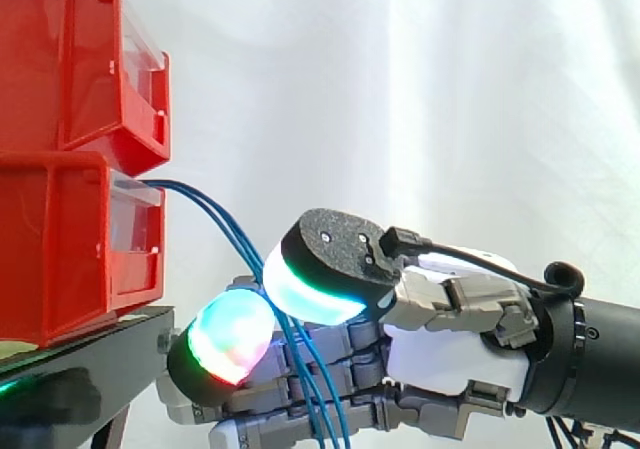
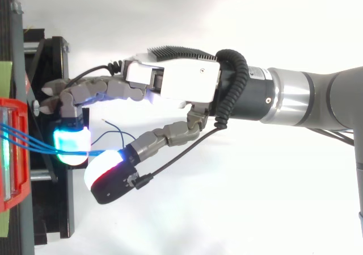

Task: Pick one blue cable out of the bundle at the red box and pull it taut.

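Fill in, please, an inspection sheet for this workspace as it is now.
surface: black stand carries the bins.
job's things: blue cables, several together, come out of the lower red bin; they curve downward, not taut.
clutter: nothing seen.
hand: hand is at the cables, just off the lower red bin; whether it grips one cannot be told.
cables: in the side view they run down across the hand; a loose end lies free in the top view.
surroundings: upper red bin; white curtain.

blue cables [image 1: 215, 209]; red bins [image 1: 60, 249]; black stand [image 1: 110, 344]; white curtain [image 1: 400, 89]
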`<state>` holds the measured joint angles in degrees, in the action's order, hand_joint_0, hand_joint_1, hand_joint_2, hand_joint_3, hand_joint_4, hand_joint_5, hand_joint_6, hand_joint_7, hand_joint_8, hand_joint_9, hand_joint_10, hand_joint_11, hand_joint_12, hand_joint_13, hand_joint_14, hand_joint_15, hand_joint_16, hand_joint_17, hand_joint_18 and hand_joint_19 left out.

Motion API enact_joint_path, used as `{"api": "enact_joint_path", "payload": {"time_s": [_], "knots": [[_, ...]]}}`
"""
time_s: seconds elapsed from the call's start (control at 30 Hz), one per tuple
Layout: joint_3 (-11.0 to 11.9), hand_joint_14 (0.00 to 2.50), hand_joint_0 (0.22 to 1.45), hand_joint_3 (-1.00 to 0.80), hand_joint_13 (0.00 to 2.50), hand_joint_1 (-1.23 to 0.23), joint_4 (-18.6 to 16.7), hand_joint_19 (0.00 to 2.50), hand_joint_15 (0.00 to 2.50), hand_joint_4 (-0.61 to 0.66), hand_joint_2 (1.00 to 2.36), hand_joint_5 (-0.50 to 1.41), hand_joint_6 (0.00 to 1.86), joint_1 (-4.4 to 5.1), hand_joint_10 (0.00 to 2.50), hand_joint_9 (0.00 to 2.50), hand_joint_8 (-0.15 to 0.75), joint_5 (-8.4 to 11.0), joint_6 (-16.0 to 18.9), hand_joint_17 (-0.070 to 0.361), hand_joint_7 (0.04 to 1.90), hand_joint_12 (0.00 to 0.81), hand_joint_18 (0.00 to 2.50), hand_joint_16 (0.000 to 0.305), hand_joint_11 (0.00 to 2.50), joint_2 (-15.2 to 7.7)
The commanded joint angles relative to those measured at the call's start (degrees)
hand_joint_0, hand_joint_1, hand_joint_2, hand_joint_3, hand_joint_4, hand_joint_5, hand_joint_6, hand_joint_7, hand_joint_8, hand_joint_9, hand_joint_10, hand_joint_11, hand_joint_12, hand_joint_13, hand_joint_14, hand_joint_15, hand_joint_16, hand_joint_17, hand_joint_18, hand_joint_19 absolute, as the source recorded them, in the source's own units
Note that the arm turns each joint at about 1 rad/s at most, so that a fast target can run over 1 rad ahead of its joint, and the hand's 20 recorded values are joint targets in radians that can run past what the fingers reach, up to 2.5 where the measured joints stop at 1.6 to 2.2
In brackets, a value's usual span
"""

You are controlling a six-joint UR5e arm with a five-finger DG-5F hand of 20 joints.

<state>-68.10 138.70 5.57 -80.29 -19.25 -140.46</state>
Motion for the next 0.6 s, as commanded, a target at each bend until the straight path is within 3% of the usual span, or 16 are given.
{"api": "enact_joint_path", "payload": {"time_s": [0.0,0.13,0.33,0.57], "knots": [[0.1,0.00,0.52,-0.50,0.27,-0.62,0.0,0.21,0.04,0.32,1.00,-0.09,0.51,-0.03,0.00,0.48,0.313,-0.22,0.1,0.147,1.23,0.378,0.33,0.066,0.11,0.0],[0.9,0.00,0.53,-0.50,0.27,-0.59,0.2,0.21,0.04,0.32,1.00,-0.09,0.50,-0.47,0.00,0.50,0.312,-0.57,1.2,0.146,1.24,0.375,0.33,0.065,0.12,0.0],[1.6,0.00,0.57,-0.45,0.27,-0.57,0.3,0.22,0.04,0.30,1.00,-0.09,0.50,-0.82,0.00,0.51,0.307,-2.59,1.7,0.142,1.24,0.365,0.32,0.063,0.12,0.0],[1.6,0.00,0.59,-0.36,0.27,-0.62,0.3,0.22,0.04,0.26,1.01,-0.09,0.50,-0.91,0.00,0.51,0.303,-2.77,1.7,0.140,1.29,0.362,0.32,0.062,0.12,0.1]]}}
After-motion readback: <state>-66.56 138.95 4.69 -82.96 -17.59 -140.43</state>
